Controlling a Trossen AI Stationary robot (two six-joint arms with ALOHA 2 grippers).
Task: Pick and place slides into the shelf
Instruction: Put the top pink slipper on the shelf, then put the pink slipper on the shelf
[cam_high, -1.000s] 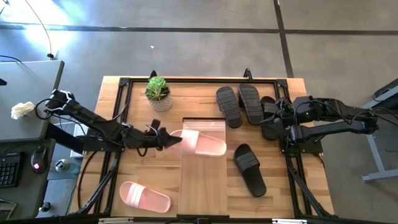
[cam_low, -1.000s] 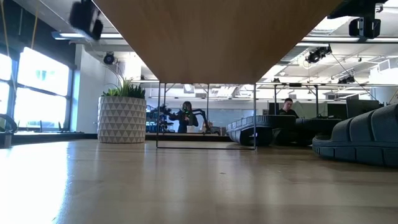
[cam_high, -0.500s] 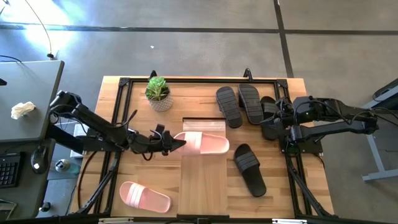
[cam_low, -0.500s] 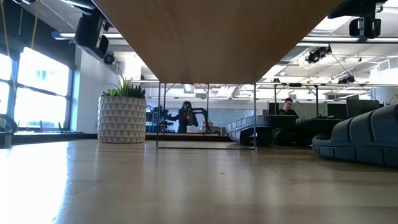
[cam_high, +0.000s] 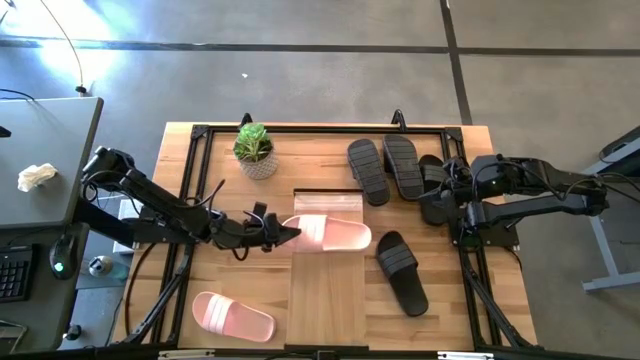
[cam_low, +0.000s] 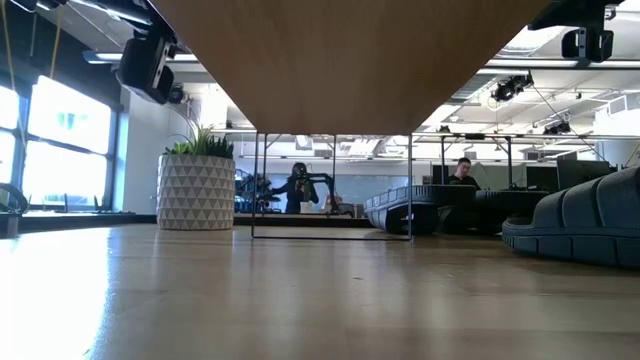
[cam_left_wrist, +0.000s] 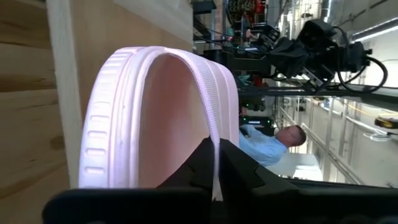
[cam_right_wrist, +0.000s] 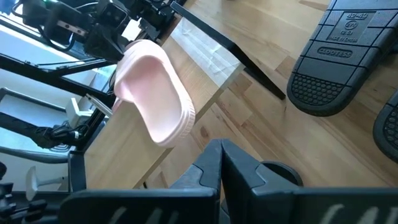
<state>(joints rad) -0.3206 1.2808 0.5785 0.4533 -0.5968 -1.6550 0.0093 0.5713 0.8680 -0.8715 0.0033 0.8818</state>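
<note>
My left gripper (cam_high: 286, 232) is shut on a pale pink slide (cam_high: 333, 234) at the left edge of the shelf's light-wood plank (cam_high: 326, 290). In the left wrist view its shut fingers (cam_left_wrist: 214, 171) meet the slide's strap. The second pink slide (cam_high: 232, 316) lies sole-down near the table's near-left corner. Two black slides (cam_high: 368, 171) (cam_high: 402, 165) lie side by side at the far edge, and a third (cam_high: 402, 270) lies right of the shelf. My right gripper (cam_high: 437, 196) waits at the table's right side, shut (cam_right_wrist: 221, 163), beside another black slide (cam_right_wrist: 339, 56). My left gripper pinches the edge of the pink slide's wide strap (cam_left_wrist: 216, 134) between its two fingers. It comes level from the table's left side. The slide sticks out past the fingertips over the plank, level, sole down. I cannot tell whether it touches the plank.
A potted plant (cam_high: 254, 150) stands at the far left of the table, seen as a patterned pot (cam_low: 195, 190) in the low view. A black frame (cam_high: 200, 180) edges the tabletop. People sit in the room behind (cam_low: 462, 172).
My left gripper has moved toward the table's right and slightly nearer, carrying the pink slide farther over the shelf's plank. The slide has turned only a little and still lies across the plank. In the low view the left arm has come down at the upper left.
</note>
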